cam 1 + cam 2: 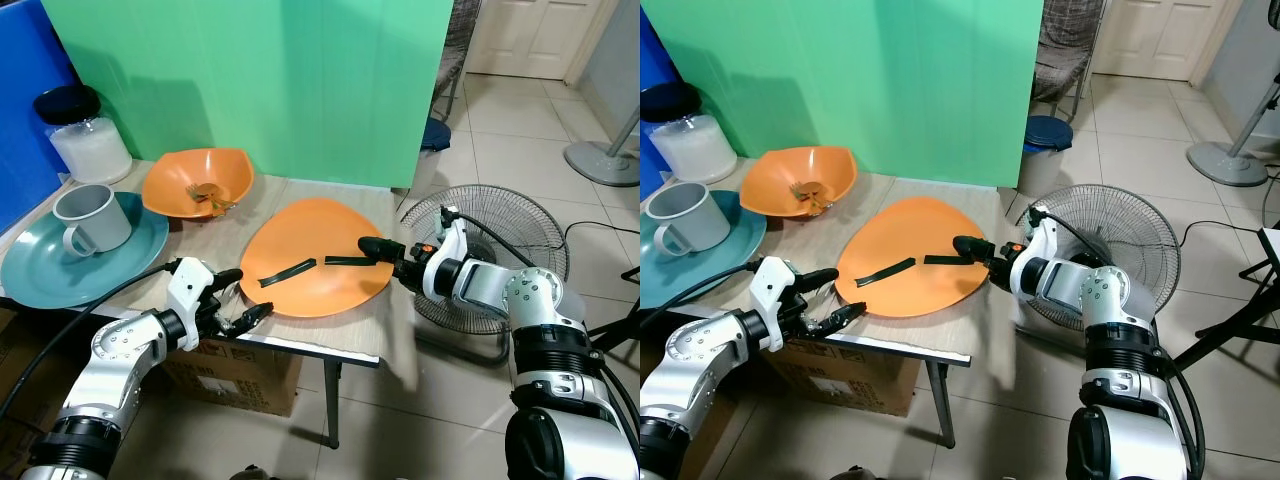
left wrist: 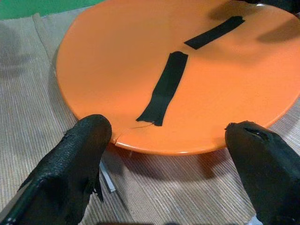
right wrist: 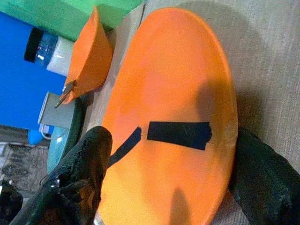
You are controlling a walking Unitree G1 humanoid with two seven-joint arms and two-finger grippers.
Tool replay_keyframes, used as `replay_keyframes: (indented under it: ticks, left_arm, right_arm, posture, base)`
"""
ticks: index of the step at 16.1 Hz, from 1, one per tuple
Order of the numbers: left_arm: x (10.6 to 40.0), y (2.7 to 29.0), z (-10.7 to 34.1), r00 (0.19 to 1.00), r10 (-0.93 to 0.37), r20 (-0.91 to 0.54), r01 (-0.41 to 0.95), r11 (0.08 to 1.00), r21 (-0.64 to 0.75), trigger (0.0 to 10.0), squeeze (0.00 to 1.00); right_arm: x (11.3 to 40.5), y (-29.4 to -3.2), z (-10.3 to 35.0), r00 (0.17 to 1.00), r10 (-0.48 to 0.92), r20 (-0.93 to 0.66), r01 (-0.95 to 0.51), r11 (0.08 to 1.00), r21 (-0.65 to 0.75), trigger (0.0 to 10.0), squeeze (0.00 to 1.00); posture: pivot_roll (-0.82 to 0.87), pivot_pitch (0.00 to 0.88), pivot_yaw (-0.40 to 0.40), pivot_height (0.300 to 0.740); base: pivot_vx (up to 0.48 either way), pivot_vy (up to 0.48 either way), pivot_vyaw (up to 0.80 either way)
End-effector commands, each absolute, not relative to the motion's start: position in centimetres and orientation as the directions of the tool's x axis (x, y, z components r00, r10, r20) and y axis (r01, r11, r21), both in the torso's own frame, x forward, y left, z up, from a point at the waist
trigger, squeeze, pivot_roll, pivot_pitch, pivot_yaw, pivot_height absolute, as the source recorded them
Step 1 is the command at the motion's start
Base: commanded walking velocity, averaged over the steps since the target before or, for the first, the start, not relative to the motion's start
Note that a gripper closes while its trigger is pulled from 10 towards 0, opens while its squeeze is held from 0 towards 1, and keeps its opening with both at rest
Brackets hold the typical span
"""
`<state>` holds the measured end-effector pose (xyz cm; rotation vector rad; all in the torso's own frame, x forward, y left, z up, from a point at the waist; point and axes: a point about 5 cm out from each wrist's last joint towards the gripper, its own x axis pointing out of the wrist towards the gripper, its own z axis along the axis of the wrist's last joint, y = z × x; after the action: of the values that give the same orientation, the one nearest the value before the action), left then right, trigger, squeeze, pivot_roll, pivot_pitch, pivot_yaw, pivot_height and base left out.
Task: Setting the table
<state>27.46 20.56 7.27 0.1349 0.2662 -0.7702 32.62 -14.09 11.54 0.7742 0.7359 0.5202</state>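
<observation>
The orange plate (image 1: 318, 256), lying at the table's (image 1: 345, 340) front edge, is flanked by the spread, empty left gripper (image 1: 238, 300) and right gripper (image 1: 378, 250). Uneven closure could tip it off the edge.

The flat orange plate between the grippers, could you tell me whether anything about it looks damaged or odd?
Yes. The flat orange plastic plate carries two strips of black tape, and thin cracks run from their ends toward the rim, one by the left gripper, one by the right gripper. It looks cracked and patched.
</observation>
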Motion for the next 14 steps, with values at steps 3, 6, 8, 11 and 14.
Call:
replay_keyframes:
  ticks: [3,6,8,11,14]
  left_arm:
    - [27.8,20.5,7.3,0.692,-0.663,-0.287,0.699,0.714,0.035,10.0,0.55]
    - [27.9,20.3,7.2,0.692,-0.665,-0.282,0.7,0.714,0.035,10.0,0.54]
    - [27.9,20.2,7.2,0.69,-0.667,-0.28,0.702,0.711,0.034,10.0,0.55]
    - [27.9,20.1,7.1,0.687,-0.671,-0.28,0.705,0.708,0.032,10.0,0.55]
    - [28.0,20.1,7.1,0.685,-0.673,-0.279,0.707,0.707,0.032,10.0,0.55]
  right_arm:
    - [32.7,-13.3,13.0,0.612,0.702,-0.363,-0.231,0.598,0.768,0.0,0.0]
    - [32.1,-12.4,12.3,0.589,0.717,-0.372,-0.225,0.588,0.777,0.0,0.0]
    - [31.8,-11.6,11.7,0.58,0.722,-0.377,-0.216,0.582,0.784,0.0,0.0]
    - [31.4,-10.8,10.9,0.56,0.735,-0.381,-0.193,0.564,0.803,0.0,0.0]
    - [31.1,-10.5,10.6,0.56,0.737,-0.379,-0.18,0.554,0.813,0.0,0.0]
  posture:
    - [-0.02,0.0,0.033,0.74]
    - [-0.02,0.0,0.035,0.74]
    - [-0.02,0.0,0.036,0.74]
    - [-0.03,0.0,0.039,0.74]
    - [-0.03,0.0,0.042,0.74]
  base:
    - [0.0,0.0,0.0]
    - [0.0,0.0,0.0]
    - [0.0,0.0,0.0]
    - [0.0,0.0,0.0]
    - [0.0,0.0,0.0]
